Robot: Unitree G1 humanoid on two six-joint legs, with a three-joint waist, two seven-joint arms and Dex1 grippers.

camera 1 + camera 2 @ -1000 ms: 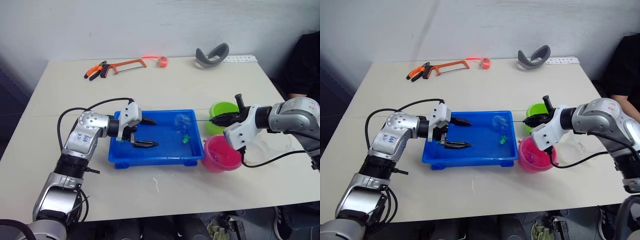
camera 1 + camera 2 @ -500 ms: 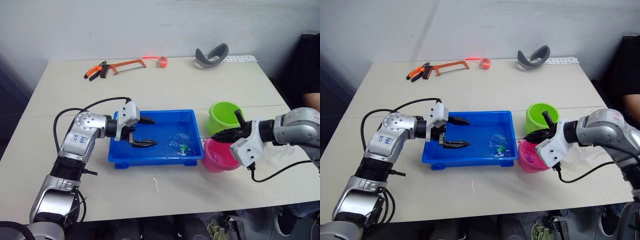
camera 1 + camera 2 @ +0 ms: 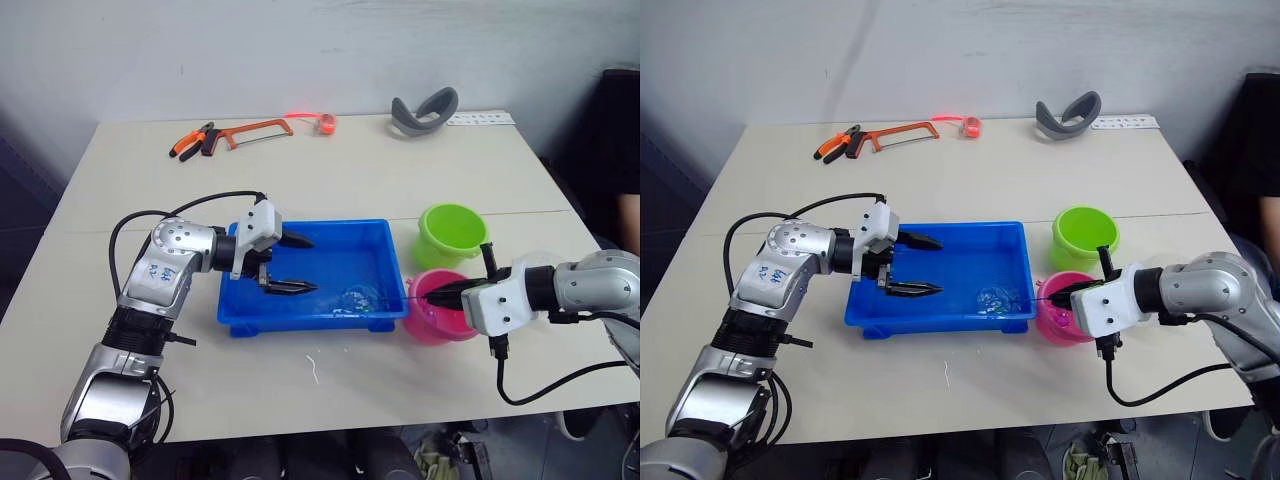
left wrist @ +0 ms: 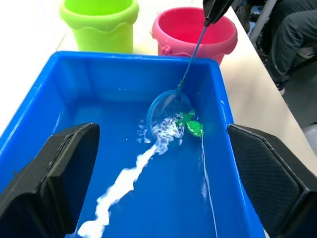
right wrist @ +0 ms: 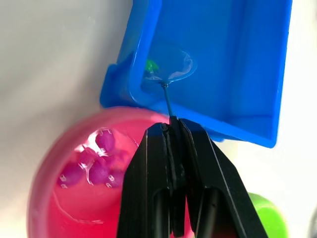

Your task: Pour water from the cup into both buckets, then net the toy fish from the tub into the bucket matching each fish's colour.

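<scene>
Items we cannot fully make out:
- Green fish (image 5: 151, 65): partly behind the blue tub (image 5: 237, 59) wall and under the net (image 5: 173, 67).
- Green bucket (image 5: 267, 213): cut off at the picture's edge behind the right pincer (image 5: 173, 130).
- Water in the pink bucket (image 5: 74, 198): hardly visible to us.
- Pink fish (image 5: 99, 171): clustered, count unsure.

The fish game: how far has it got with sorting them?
Several pink fish already lie in the pink bucket. Right now the right claw is shut on a small net dipped in the blue tub, beside a green fish. That one must still go into the green bucket.
</scene>
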